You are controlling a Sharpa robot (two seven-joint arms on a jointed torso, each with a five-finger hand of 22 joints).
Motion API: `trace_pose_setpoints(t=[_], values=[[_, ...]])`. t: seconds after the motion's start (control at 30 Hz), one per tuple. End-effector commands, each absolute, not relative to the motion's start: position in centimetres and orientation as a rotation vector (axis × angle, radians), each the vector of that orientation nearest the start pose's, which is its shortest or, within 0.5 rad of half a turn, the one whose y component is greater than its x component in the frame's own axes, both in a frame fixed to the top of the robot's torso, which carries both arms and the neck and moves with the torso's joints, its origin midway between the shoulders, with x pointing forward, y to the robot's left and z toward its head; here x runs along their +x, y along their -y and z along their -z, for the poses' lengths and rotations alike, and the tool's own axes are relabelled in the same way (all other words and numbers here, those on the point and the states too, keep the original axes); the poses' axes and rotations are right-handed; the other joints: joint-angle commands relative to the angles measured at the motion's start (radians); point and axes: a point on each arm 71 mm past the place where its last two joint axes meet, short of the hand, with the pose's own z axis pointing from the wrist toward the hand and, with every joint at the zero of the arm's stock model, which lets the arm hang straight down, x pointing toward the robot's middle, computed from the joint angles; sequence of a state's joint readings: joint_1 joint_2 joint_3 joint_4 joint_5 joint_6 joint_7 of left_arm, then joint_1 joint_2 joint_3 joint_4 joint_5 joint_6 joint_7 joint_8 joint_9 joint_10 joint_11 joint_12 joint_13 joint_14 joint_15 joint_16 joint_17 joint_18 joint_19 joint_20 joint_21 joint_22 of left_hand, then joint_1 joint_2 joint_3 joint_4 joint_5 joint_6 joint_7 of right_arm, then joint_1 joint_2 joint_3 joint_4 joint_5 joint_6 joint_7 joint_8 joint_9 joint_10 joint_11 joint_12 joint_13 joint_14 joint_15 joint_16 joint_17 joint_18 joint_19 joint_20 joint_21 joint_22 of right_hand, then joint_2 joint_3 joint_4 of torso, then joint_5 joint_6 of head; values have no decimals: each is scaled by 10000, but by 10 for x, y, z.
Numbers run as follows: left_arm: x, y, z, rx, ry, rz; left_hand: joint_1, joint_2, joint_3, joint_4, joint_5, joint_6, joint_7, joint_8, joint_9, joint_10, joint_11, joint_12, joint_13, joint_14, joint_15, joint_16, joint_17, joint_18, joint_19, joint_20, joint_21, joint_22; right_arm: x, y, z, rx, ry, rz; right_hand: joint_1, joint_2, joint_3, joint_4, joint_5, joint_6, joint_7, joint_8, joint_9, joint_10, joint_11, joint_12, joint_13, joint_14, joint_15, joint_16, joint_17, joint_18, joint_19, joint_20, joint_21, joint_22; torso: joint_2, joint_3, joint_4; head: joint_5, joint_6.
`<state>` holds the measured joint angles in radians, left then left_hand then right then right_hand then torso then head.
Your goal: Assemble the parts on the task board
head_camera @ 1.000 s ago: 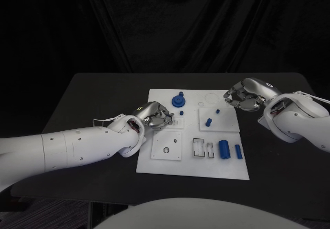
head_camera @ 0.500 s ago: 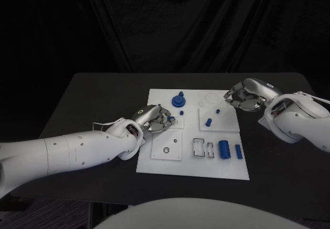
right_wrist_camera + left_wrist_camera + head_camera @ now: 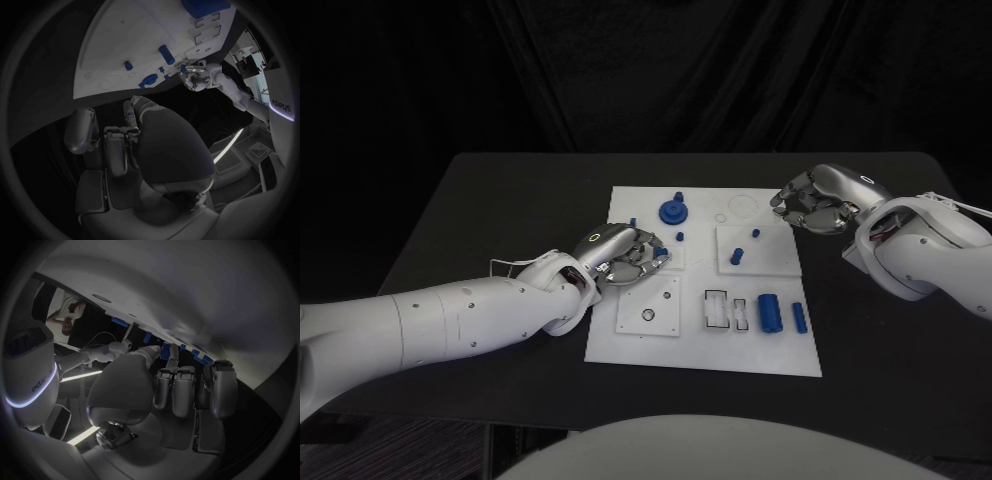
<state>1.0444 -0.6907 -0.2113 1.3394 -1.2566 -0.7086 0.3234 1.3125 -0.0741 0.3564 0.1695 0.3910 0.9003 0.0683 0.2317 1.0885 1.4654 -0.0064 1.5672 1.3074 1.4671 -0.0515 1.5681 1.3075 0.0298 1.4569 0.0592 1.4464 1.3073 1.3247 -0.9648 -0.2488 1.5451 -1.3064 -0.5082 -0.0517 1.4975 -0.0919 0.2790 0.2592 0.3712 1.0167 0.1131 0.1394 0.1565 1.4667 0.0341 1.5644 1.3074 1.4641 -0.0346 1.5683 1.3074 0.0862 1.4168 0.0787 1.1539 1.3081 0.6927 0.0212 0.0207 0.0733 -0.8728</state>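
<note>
My left hand (image 3: pixel 623 253), fingers curled on a small blue part, should approach the mid-frame task board (image 3: pixel 627 340) slowly.

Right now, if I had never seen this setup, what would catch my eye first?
Probably the white board in the middle of the black table, dotted with small blue parts such as a round knob near its far edge and a cylinder toward its near right. Next, the two silver hands: the left hand hovers over the board's left side, while the right hand hangs by its far right corner.
</note>
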Motion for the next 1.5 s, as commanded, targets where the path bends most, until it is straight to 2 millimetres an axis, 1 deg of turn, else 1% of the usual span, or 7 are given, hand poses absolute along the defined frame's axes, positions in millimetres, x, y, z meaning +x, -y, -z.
trace_pose_setpoints(t=[0.03,0.33,0.5,0.7,0.93,1.27,1.5], values=[[442,-169,292,1786,-14508,9861,82,-17,-105,56,-78,6,53,-83,-38,1053,98,36,2634,1037,68,27,2633,137,-25,65,-72,1767,474,263,187,-98,-15946,-5875,-34,53,39,-13,60,12,16,5,-4,883,9,-62,2480,1045,21,-40,2576,14,-56,-27,-32,1460,1,3,-21,7,2],[444,-174,294,1620,-14642,9604,82,-45,-257,251,-185,-139,145,-264,-194,1053,172,36,2634,1037,128,27,2633,123,16,121,-51,1799,474,263,188,-87,-16026,-5845,-37,53,44,-15,71,4,20,-5,-7,885,12,-61,2482,1044,21,-43,2574,14,-57,-28,-35,1459,10,9,-8,12,2],[443,-174,295,1857,-14633,9469,292,-40,-378,344,-311,-464,324,-605,-505,1053,322,36,2634,1037,251,27,2633,117,35,229,-62,1817,474,264,189,-79,-16074,-5824,-37,53,44,-15,71,4,20,-5,-7,885,12,-61,2482,1044,21,-43,2574,14,-57,-28,-35,1459,16,12,-1,13,2],[442,-174,295,2098,-14632,9325,398,-43,-476,414,-555,-526,398,-805,-804,1053,376,36,2634,1037,314,27,2633,103,85,296,-21,1860,473,264,190,-67,-16139,-5800,-37,53,44,-15,71,4,20,-5,-7,885,12,-61,2482,1044,21,-43,2574,14,-57,-28,-35,1459,15,8,0,21,2],[442,-175,295,2187,-14590,9299,629,-30,-579,591,-610,-568,553,-1399,-1880,1053,502,36,2634,1037,427,27,2633,90,134,412,12,1925,473,264,191,-47,-16204,-5761,-45,56,47,-13,75,6,21,-8,-7,893,13,-55,2489,1047,22,-35,2581,11,-53,-29,-27,1462,13,4,-6,22,2],[441,-175,295,2224,-14529,9323,703,34,-603,658,-606,-357,526,-1462,-2241,1053,477,36,2634,1037,414,27,2633,79,170,415,53,1966,473,265,192,-21,-16293,-5712,-50,66,55,-12,80,9,20,-12,-8,893,13,-54,2490,1048,22,-33,2583,12,-54,-30,-34,1460,3,10,-11,25,2],[441,-175,295,2197,-14528,9289,740,-25,-712,803,-648,-478,623,-1696,-2985,1053,562,36,2634,1037,469,27,2633,69,192,451,70,2006,473,265,192,-9,-16352,-5681,-50,73,60,-14,82,13,16,-12,-7,899,10,-50,2495,1049,21,-30,2585,13,-55,-31,-38,1459,2,4,-15,24,2]])
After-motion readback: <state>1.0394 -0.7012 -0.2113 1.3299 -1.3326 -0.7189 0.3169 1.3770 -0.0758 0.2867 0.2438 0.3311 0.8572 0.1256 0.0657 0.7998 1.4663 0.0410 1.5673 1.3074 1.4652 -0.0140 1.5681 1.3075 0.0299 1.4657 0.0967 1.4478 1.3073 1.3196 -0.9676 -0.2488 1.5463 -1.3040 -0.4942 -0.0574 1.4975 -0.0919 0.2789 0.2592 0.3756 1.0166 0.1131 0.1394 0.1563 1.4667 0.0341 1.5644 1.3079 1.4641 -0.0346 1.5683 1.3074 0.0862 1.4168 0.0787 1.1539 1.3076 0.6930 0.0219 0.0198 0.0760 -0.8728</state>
